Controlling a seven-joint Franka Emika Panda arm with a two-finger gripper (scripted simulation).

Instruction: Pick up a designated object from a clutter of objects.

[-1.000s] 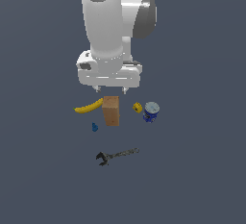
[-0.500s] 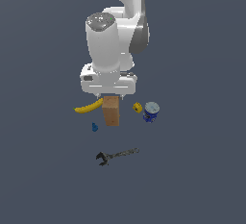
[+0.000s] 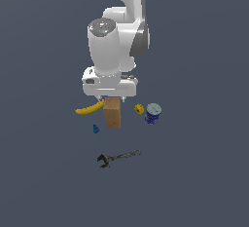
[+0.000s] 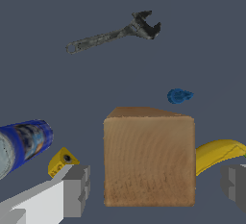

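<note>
The designated object, a tan-brown wooden box [image 3: 113, 114], stands upright in the middle of the clutter of objects. My gripper [image 3: 111, 99] hangs directly over it, and the box's top shows just below the white hand in the exterior view. In the wrist view the box [image 4: 149, 155] sits between my two grey fingers [image 4: 77, 189], with a gap on each side. The gripper [image 4: 156, 189] is open and touches nothing.
A yellow banana [image 3: 90, 109] lies at the exterior view's left of the box, with a small blue piece [image 3: 96, 129] nearby. A small yellow piece [image 3: 139, 108] and a blue can [image 3: 152, 113] lie at its right. A dark wrench [image 3: 118, 157] lies nearer the camera.
The arm has come down steadily, bringing the hand from well above the box to just over its top. None of the objects has moved.
</note>
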